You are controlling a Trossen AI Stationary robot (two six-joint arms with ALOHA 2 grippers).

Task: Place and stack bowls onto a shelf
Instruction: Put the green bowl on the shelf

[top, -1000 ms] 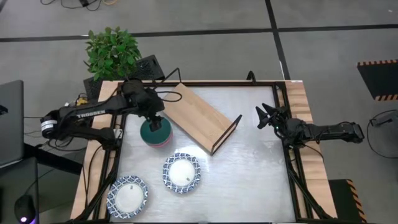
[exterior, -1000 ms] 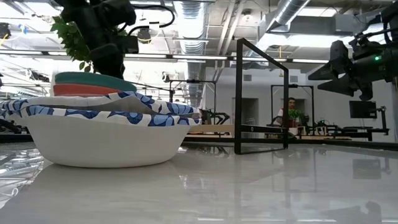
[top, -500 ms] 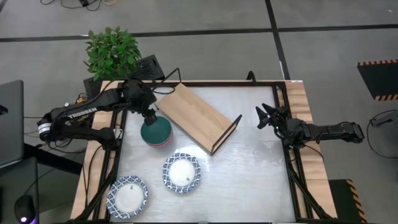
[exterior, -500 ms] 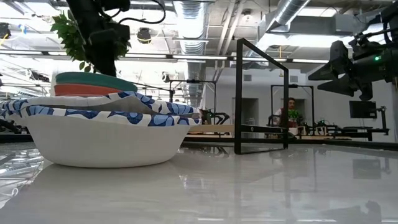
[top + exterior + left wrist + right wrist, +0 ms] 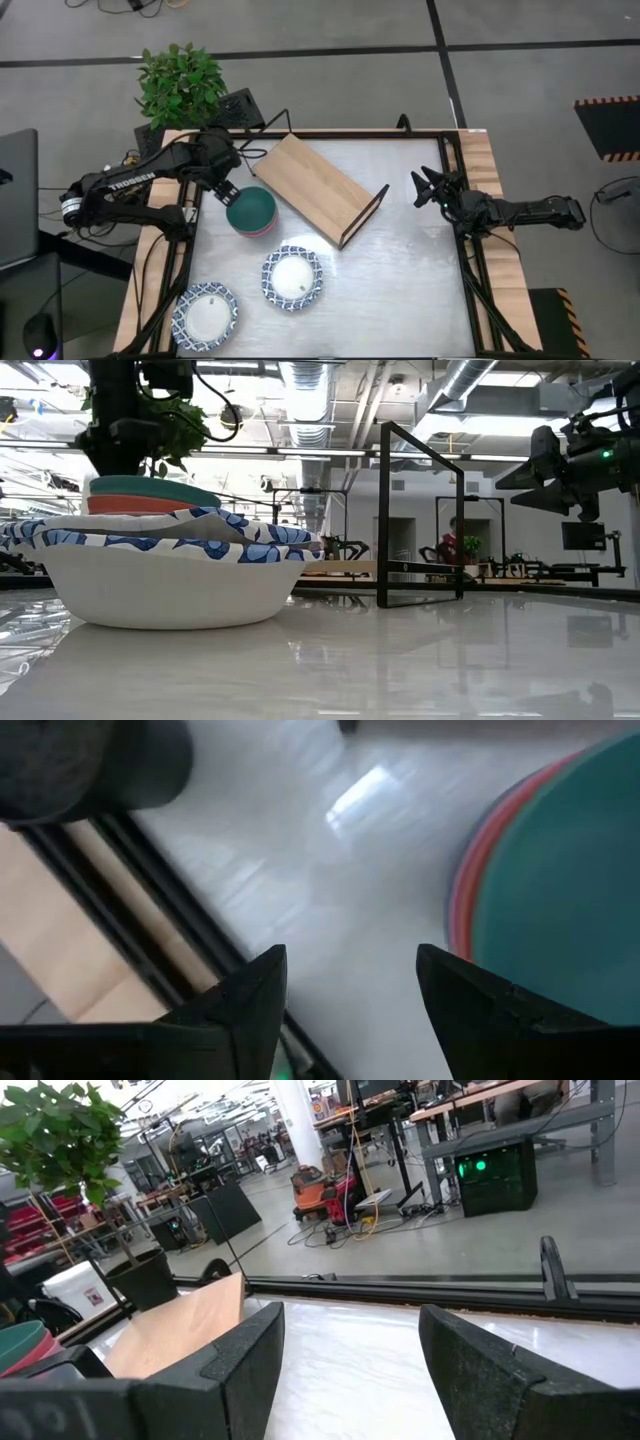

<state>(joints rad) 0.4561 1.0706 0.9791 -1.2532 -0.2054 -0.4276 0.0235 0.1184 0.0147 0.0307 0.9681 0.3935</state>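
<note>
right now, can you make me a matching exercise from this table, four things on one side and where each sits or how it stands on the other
Things:
1. teal bowl stack
2. shelf
3. left gripper
4. right gripper

Places or states:
A. open, held above the table's right side
B. lying at an angle across the table's far middle
C. open, just left of the stack, holding nothing
D. on the tabletop, beside the shelf's left end

Pairs: 1-D, 2-B, 3-C, 4-A

Grey floor (image 5: 520,90); potted plant (image 5: 180,82) behind table.
</note>
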